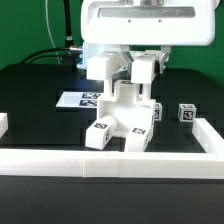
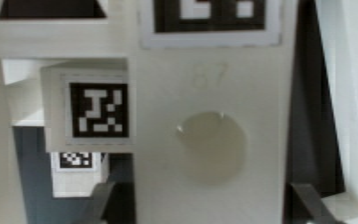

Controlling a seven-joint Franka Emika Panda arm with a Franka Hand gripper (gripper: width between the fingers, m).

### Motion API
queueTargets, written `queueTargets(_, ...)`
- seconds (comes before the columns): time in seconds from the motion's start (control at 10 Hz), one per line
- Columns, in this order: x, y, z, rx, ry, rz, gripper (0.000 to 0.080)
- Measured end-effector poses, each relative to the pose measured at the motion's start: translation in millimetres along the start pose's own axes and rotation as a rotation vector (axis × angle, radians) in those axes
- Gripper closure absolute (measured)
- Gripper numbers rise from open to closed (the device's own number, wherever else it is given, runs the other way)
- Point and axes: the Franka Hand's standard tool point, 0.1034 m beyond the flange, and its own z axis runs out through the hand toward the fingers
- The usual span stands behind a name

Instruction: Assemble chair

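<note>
The partly built white chair (image 1: 122, 118) stands mid-table, its blocky parts carrying black-and-white tags. My gripper (image 1: 125, 70) hangs straight above it, shut on a level white chair part (image 2: 211, 140) at the top of the assembly. In the wrist view that wide glossy part fills the gap at my gripper (image 2: 211, 205), and both dark fingers (image 2: 114, 200) press on its sides. A tag (image 2: 211, 15) sits on the part's far end. A tagged block (image 2: 96, 105) of the chair lies beside it.
A small loose tagged white block (image 1: 186, 113) sits on the exterior view's right. The marker board (image 1: 78, 99) lies flat behind the chair on the left. A low white border wall (image 1: 110, 160) runs along the front and up both sides.
</note>
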Motion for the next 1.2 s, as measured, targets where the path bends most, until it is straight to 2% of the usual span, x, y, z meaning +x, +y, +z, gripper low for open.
queueTargets(0.9, 2.9, -2.6, 0.4, 0.003, 0.016, -0.004, 0.0515)
queueTargets(1.2, 4.8, 0.1, 4.7, -0.001, 0.023, -0.003, 0.0515)
